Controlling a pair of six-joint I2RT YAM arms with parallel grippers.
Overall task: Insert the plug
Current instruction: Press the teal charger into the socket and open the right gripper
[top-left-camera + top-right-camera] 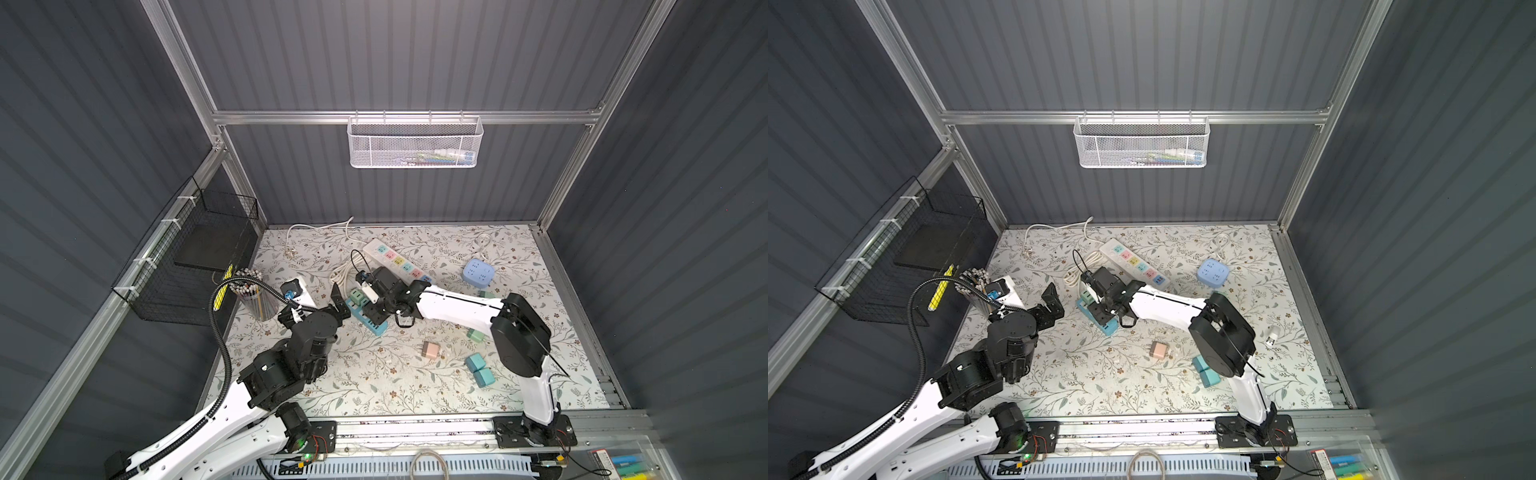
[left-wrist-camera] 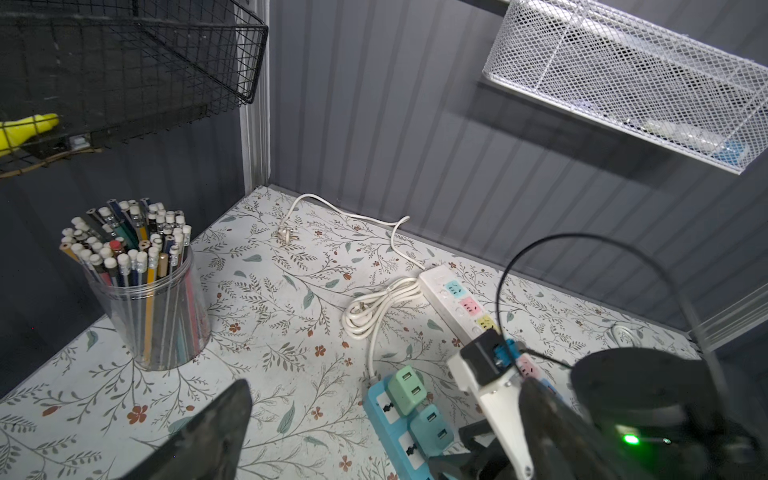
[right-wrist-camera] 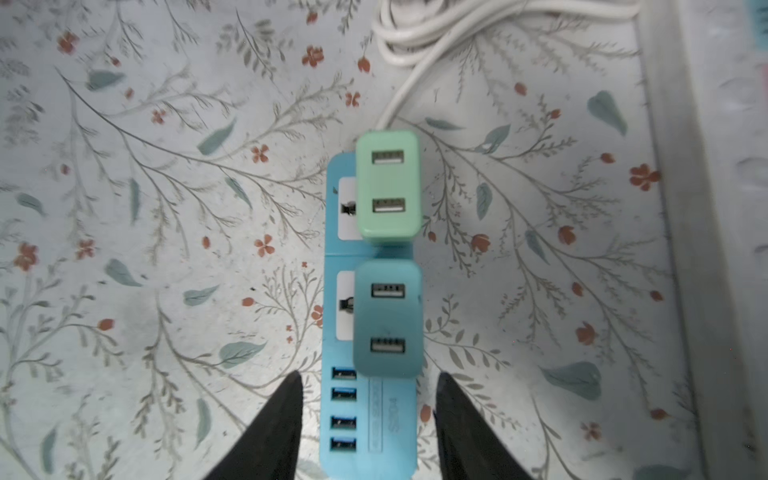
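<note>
While the teal plug [image 3: 387, 318] sits on the blue strip [image 3: 390, 449], right pincer [image 3: 370, 376] straddles that strip, part-open, empty; left pincer [image 1: 338, 304] gapes empty.

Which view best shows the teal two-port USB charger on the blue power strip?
Right wrist view: the teal two-port USB charger is centred, both ports clear. Left wrist view shows it angled; both top views leave it tiny, largely hidden.
</note>
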